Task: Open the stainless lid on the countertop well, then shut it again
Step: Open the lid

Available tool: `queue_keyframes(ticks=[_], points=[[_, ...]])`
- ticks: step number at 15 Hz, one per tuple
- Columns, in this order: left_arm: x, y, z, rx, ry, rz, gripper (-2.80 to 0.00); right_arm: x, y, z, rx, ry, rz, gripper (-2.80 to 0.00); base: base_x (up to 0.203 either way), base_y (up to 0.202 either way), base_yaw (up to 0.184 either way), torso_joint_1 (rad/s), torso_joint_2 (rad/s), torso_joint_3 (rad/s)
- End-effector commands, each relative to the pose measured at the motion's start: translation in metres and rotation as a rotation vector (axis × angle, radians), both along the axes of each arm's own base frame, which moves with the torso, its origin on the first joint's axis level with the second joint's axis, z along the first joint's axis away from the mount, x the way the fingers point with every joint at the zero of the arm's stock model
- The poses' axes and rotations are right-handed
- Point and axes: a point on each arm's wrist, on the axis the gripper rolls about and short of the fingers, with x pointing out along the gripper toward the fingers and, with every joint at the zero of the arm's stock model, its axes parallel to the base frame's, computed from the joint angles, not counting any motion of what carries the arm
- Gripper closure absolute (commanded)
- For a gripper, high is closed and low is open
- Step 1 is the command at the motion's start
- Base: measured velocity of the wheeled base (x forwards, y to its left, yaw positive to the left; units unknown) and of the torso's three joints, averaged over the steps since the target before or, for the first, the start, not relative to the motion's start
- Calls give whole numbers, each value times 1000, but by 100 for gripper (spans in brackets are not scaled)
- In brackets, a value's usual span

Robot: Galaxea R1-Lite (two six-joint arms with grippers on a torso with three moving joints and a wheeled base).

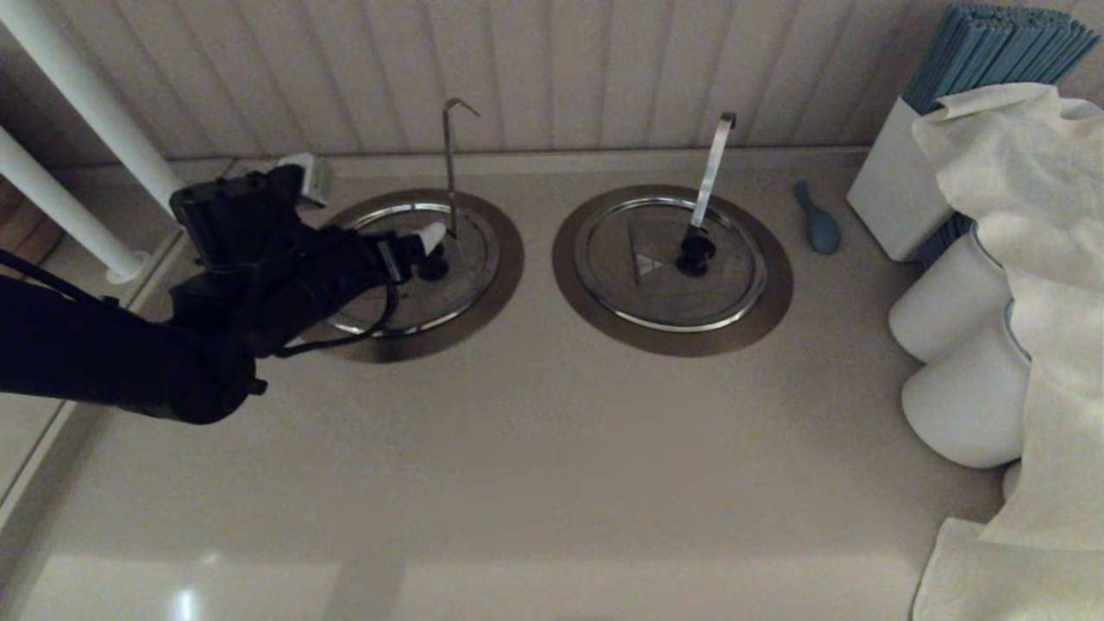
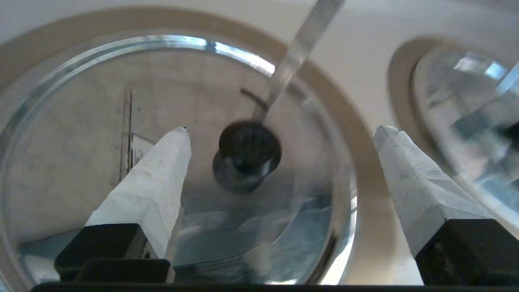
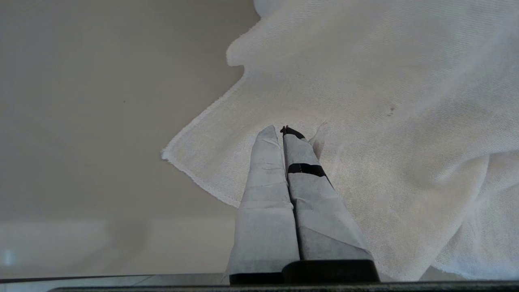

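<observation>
So the left gripper (image 2: 279,134) is spread wide over the stainless lid (image 1: 470,289), which sits shut on the countertop well (image 1: 509,259) near the bench's back-left. Next: pinch the black knob (image 2: 247,156). Right gripper (image 3: 282,132) is pressed together, idle.

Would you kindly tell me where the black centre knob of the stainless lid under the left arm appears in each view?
Head view: the black knob sits left of centre, just beyond the left claw.
Left wrist view: mid-frame, between the open fingers.
Right wrist view: not in it; only cloth and countertop behind the shut right claw.
Shared landmark: the slim utensil handle.
</observation>
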Motion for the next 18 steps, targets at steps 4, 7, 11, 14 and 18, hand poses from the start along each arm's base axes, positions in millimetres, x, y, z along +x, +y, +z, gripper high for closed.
queue_keyframes(ticks=[4,7,11,14,18], points=[[3,0,-9,32,11,5,-280,0,0,0,0,-1,2,0,0,0,0,0,0,0],[9,0,-22,101,26,41,-280,0,0,0,0,1,0,0,0,0,0,0,0,0],[12,-1,-27,107,35,51,-280,0,0,0,1,-1,0,0,0,0,0,0,0,0],[14,-2,-30,107,43,52,-280,0,0,0,0,1,2,0,0,0,0,0,0,0],[17,-2,-34,107,38,53,-280,0,0,0,1,1,1,0,0,0,0,0,0,0]])
